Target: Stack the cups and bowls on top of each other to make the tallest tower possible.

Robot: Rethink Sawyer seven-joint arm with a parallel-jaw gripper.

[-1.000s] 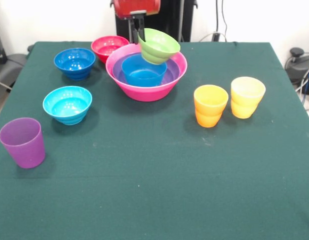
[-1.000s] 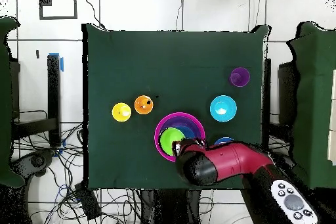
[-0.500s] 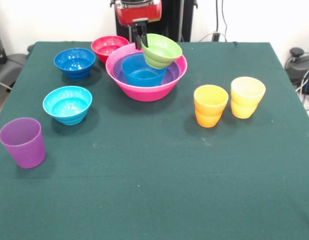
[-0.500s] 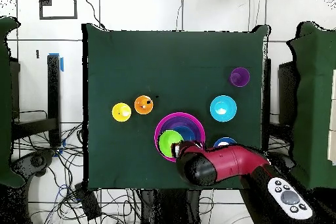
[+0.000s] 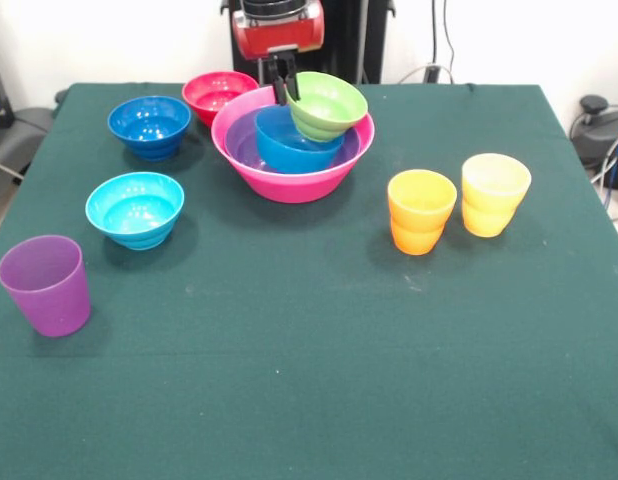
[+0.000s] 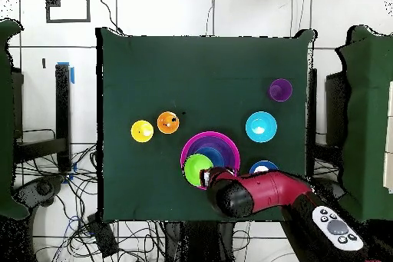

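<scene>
The gripper [image 5: 283,82] pinches the rim of the lime green bowl [image 5: 327,104], which hangs tilted over the mid blue bowl [image 5: 294,142] inside the hot-pink bowl [image 5: 289,180]. Compared with one second before, the green bowl is lower and more to the right, and the blue one now leans.

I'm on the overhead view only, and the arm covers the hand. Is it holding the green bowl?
Observer: Yes. The front view shows the hand gripping the green bowl by its rim.
Operator: Is that bowl level?
Observer: No, it is tilted, with its base over the blue bowl that sits inside the pink bowl.
Operator: I can't find the red-pink bowl.
Observer: The arm hides it from you. The red-pink bowl stands upright by itself, beside the pink bowl.
</scene>
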